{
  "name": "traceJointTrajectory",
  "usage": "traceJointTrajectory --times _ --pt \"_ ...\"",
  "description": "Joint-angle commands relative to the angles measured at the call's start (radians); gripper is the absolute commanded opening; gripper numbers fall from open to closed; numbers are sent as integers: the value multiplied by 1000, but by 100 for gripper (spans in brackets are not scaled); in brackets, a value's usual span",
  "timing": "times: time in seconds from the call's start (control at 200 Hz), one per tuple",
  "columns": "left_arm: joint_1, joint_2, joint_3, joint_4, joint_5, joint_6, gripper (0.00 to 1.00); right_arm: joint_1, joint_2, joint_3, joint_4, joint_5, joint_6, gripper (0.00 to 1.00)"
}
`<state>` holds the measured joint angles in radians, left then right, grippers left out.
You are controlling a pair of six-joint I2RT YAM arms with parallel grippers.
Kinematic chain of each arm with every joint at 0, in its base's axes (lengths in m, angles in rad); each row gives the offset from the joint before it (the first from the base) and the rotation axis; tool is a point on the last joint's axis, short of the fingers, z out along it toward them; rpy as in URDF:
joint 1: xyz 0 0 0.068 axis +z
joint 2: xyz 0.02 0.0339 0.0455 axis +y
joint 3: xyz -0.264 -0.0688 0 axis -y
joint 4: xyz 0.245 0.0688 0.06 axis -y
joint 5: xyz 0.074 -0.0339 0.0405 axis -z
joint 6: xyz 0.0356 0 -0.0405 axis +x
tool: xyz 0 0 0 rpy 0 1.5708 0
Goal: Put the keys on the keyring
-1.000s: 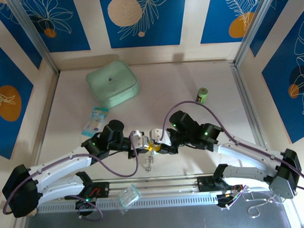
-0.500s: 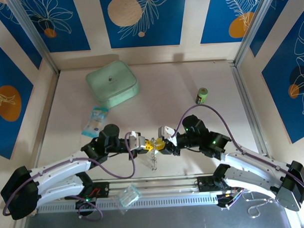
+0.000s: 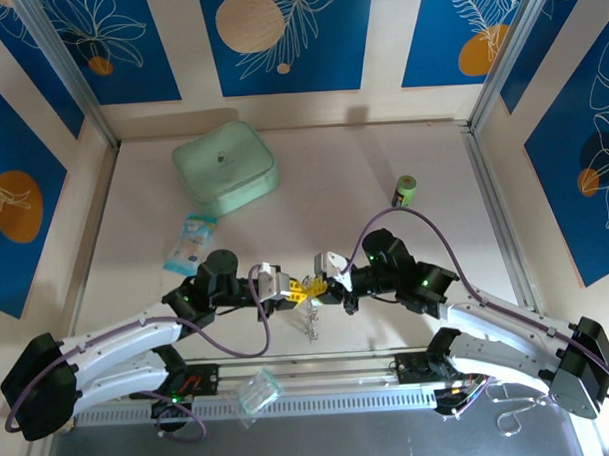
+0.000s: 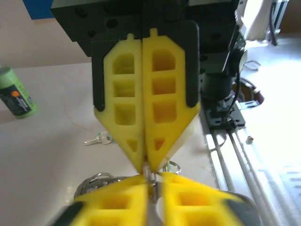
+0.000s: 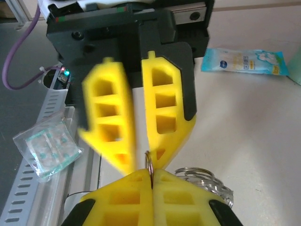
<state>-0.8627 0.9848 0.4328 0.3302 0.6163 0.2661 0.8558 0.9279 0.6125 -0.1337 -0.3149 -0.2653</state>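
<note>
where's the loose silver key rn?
In the left wrist view the silver key lies flat on the table, between the green can and the tips of the right gripper.

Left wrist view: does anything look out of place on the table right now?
One small key lies loose on the table, on the green can side. It is clearly apart from the keyring, so it is not threaded on. Nothing looks spilled or damaged.
</note>
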Motion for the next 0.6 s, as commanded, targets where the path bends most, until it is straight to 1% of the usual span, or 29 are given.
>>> traceJointTrajectory --times 0.0,0.115,0.195,0.36,0.595 --pt "-6 -36 32 -19 -11 30 25 0 14 64 -108 2 -57 0" --pt "-6 -35 99 -190 -22 116 19 6 38 129 -229 30 -119 0" --pt "-6 -32 121 -257 -28 152 18 14 52 162 -281 47 -148 0" --pt "-6 -8 142 -297 -17 167 16 43 70 201 -300 66 -165 0" --pt "-6 16 163 -304 -2 168 15 83 119 240 -303 95 -178 0"
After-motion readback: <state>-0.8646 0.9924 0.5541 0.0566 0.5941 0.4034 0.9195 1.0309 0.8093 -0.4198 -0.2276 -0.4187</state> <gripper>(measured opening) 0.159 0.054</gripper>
